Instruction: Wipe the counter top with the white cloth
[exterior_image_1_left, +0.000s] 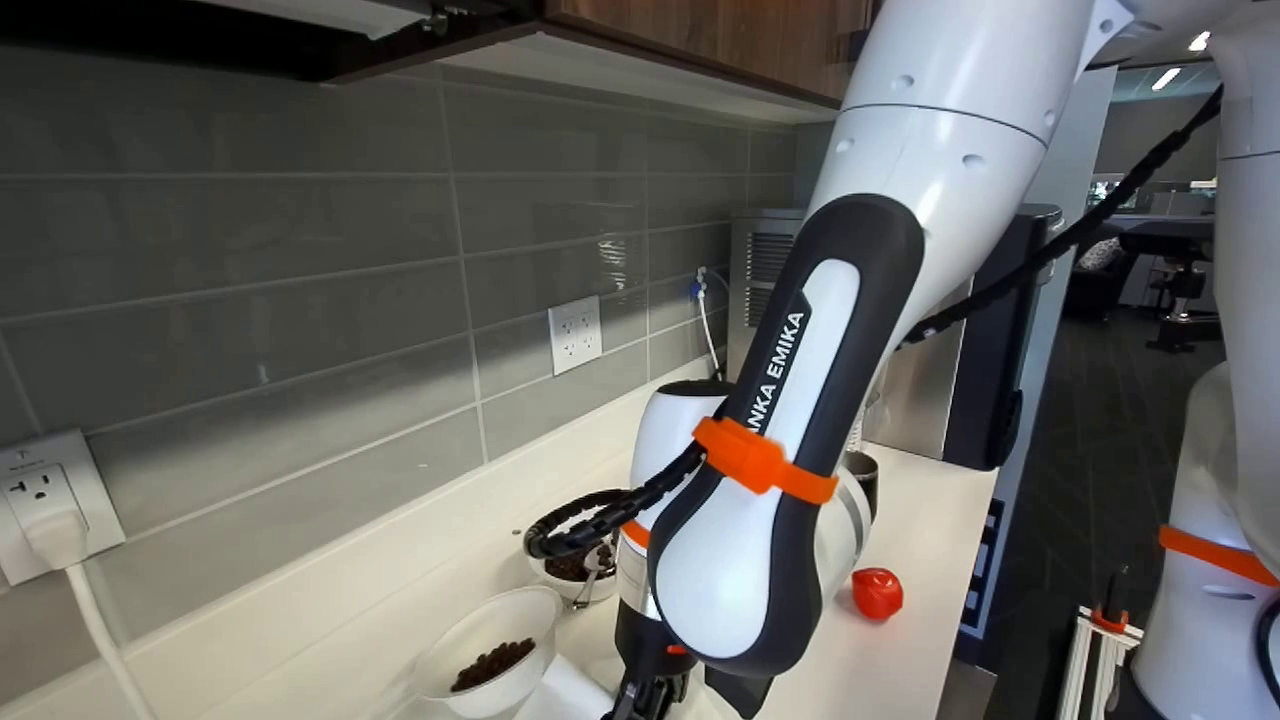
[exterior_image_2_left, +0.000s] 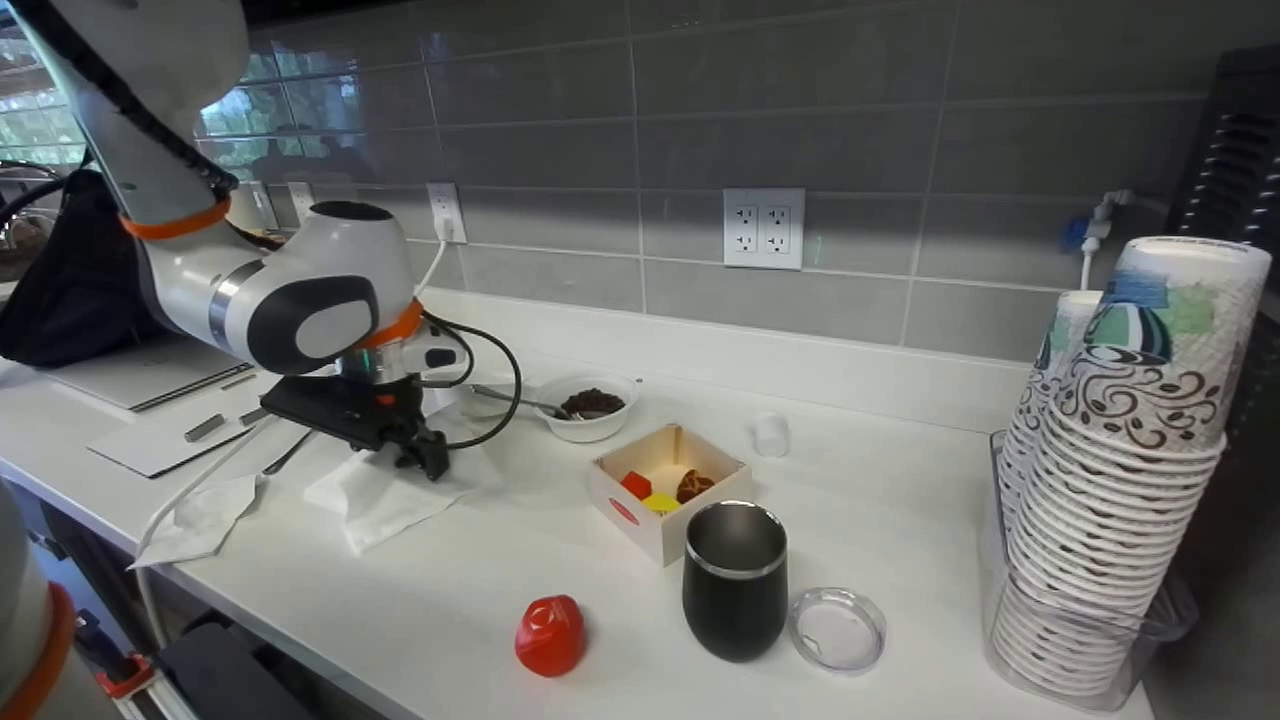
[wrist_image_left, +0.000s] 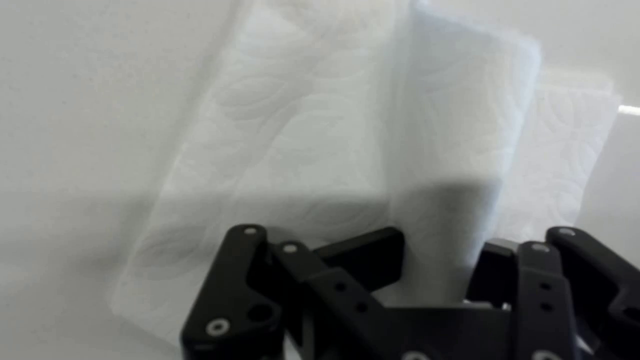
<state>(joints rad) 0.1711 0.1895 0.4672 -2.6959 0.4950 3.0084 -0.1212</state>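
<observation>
Grey tiled wall (exterior_image_2_left: 780, 130): behind everything, an outlet (exterior_image_2_left: 764, 228) set in it
Counter top (exterior_image_2_left: 880, 500): off-white, long, meeting that wall, mine to wipe
Loose sheet (exterior_image_2_left: 205, 515): white, far left, near the front edge
White cloth (wrist_image_left: 300, 160): on the counter beneath me, spreading from my fingers (wrist_image_left: 362, 257) toward the front edge in an exterior view; in the wrist view its longer visible run goes away from me, slightly slanted, one fold rising between my fingers; a pale layer (wrist_image_left: 555, 160) shows to the right, whether part of it I cannot tell
My gripper (wrist_image_left: 436, 265): narrow, pinching that fold, as I judge it; the wipe should turn on dragging the flat spread along without letting it bunch
Near bowl (exterior_image_1_left: 505, 612): white, dark brown bits (exterior_image_1_left: 493, 665) inside, just beside the cloth in an exterior view, so a wide sweep could knock it
Far bowl (exterior_image_2_left: 585, 430): white too, more dark bits (exterior_image_2_left: 592, 402), a spoon (exterior_image_2_left: 492, 393) leaning in it, handle pointing left
Pale box (exterior_image_2_left: 648, 530): topless, holding a red piece (exterior_image_2_left: 637, 485), a yellow piece (exterior_image_2_left: 660, 503) and a brown piece (exterior_image_2_left: 693, 487)
Black tumbler (exterior_image_2_left: 735, 610): upright, lidless, its inside too dark to read
Small cup (exterior_image_2_left: 770, 435): translucent, behind the tumbler, contents unclear
Clear lid (exterior_image_2_left: 838, 630): flat on the counter just beside the tumbler
Paper cups (exterior_image_2_left: 1110, 520): far right, nested in tall stacks, standing in a clear tray (exterior_image_2_left: 1172, 618)
</observation>
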